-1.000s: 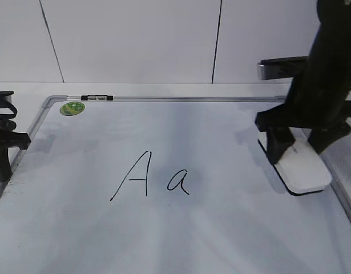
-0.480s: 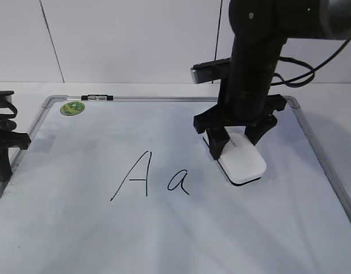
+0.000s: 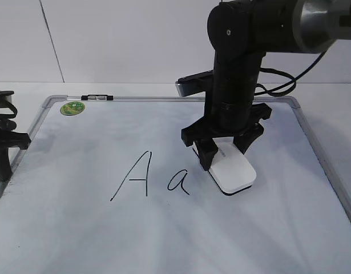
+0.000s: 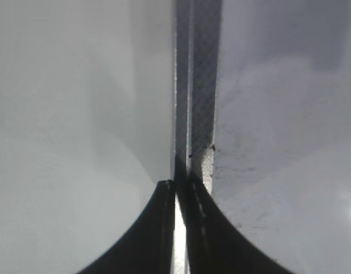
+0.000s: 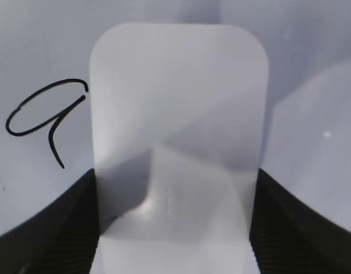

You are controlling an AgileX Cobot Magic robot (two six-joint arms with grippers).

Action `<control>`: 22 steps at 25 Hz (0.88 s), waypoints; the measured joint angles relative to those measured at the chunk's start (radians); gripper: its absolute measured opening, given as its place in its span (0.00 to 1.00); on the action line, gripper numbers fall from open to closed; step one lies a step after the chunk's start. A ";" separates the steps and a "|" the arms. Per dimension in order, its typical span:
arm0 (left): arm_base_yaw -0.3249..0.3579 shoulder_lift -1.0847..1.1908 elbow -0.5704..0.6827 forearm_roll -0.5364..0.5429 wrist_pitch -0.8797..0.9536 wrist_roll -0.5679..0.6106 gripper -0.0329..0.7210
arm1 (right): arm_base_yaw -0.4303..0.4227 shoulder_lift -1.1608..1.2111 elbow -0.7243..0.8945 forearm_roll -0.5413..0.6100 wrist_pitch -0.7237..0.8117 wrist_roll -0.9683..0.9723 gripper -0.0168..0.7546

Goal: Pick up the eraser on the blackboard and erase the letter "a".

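Item count: 1 blackboard (image 3: 164, 240); 1 eraser (image 3: 234, 172); 2 handwritten letters, namely 1 capital "A" (image 3: 134, 176) and 1 letter "a" (image 3: 178, 182); 1 round green magnet (image 3: 72, 108); 2 grippers, namely 1 left gripper (image 4: 180, 228) and 1 right gripper (image 3: 222, 149).

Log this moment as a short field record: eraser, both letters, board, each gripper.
eraser: white rounded plastic block with black base, held just right of the small letter
small letter: cursive black "a", whole, unerased
capital letter: taller black "A", left of the "a"
board: white dry-erase board with silver frame
right gripper: shut on eraser
left gripper: shut, empty, over board's left frame edge
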 joint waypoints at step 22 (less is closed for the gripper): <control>0.000 0.000 0.000 0.000 0.000 0.000 0.06 | 0.000 0.075 -0.006 0.063 -0.023 -0.039 0.76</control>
